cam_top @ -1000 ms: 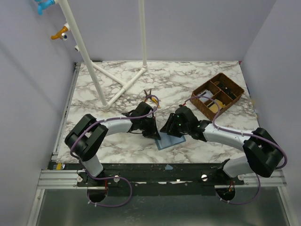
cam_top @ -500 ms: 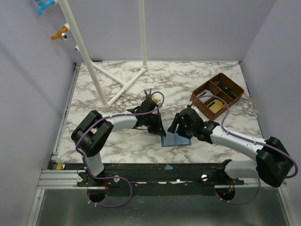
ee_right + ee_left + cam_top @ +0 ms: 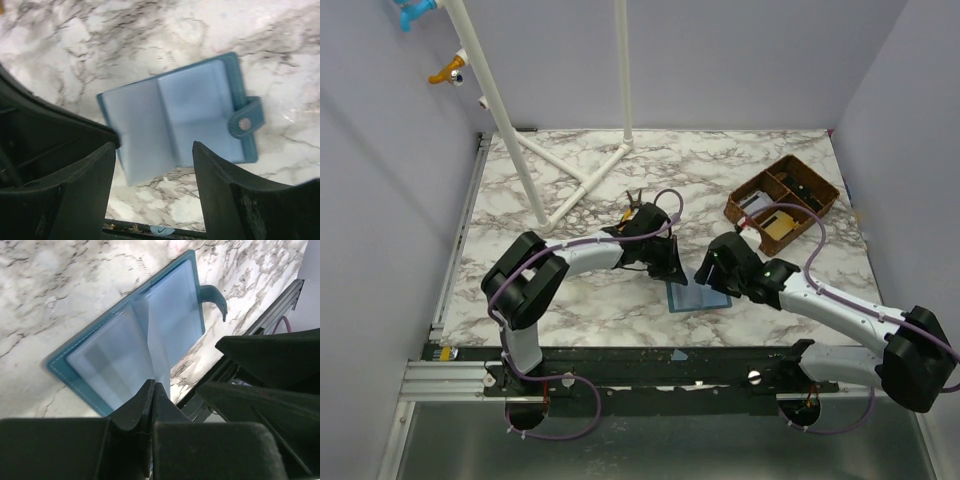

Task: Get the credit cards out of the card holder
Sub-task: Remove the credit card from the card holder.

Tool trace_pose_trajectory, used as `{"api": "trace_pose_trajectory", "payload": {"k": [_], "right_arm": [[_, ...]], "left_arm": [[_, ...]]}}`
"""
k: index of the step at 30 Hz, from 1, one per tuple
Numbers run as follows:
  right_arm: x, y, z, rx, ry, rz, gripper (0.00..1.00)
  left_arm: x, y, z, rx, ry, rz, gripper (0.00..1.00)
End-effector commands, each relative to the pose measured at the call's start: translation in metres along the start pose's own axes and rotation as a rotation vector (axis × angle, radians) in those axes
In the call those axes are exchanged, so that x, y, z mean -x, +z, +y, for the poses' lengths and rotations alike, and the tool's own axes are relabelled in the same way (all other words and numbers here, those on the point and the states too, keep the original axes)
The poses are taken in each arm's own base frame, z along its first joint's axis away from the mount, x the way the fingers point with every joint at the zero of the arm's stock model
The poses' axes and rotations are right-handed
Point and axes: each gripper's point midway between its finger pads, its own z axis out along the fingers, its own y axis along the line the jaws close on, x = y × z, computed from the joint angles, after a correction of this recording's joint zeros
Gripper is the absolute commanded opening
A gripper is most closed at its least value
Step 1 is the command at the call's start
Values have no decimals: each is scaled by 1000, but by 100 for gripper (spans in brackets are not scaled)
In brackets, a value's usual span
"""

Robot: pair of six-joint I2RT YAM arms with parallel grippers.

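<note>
Both left fingers (image 3: 152, 392) are pressed tight together. A pale inner leaf of the card holder (image 3: 165, 325) runs up into their seam, so they appear to be pinching that leaf by its near edge (the contact itself is hidden under the fingertips). The right fingers (image 3: 90, 185) stand spread and hold nothing. The holder shows in the gap between them, beyond their tips and untouched.

From above, the holder (image 3: 698, 297) lies flat and open on the marble worktop (image 3: 720, 170), close to the front edge. The left fingers are at its left rear corner and the right fingers just beside its right rear side, so both arms are about equally near.

In the right wrist view the holder's long axis runs across the gap between the fingers, and its spine points along their reach. Opened out, it is wider than that gap. I judge that the free right arm would have to go for a single sleeve or card edge, not the whole holder, while the left arm anchors it.

The cover is teal-blue with a stitched border, and the sleeves inside are paler and slightly translucent. A closure tab with a snap button (image 3: 244, 123) hangs undone at one short end. No card face is plainly visible, so I cannot tell whether any cards remain inside.

A brown compartment tray (image 3: 785, 200) sits well apart at the right rear and holds a few flat pieces too small to identify.
</note>
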Motion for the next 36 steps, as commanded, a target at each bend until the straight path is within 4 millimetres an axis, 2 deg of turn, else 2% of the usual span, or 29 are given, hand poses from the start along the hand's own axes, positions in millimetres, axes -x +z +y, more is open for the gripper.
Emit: {"api": "trace_pose_trajectory", "payload": {"k": [1,4,9,12,14,17,26,31,34,36], "right_arm": [[12,-9,-31,-162,30,-70,65],[18,-18,-33,-155,57,-105,65],[31,-37,-26,-87,68,-155,65],[31,-41,-22,-62,55,-146,66],[31,-42,-20,-53,50,-139,66],[30,-44,-18,-42,46,-131,66],[34,-51,-15,-23,37,-141,66],[38,-54,-11,-11,37,-150,66],[39,-56,-8,2,30,-149,66],[37,-54,-6,7,15,-137,66]], "left_arm": [[-2,7,-15,-27,7,37,0],[0,13,-20,-24,12,44,0],[1,27,-25,-24,10,64,0],[1,37,-29,-30,10,81,1],[0,43,-32,-32,12,92,8],[1,48,-37,-42,21,100,26],[8,45,-50,-65,50,78,56],[13,41,-59,-84,64,66,64],[16,39,-64,-94,67,59,64],[19,35,-60,-68,64,41,65]]}}
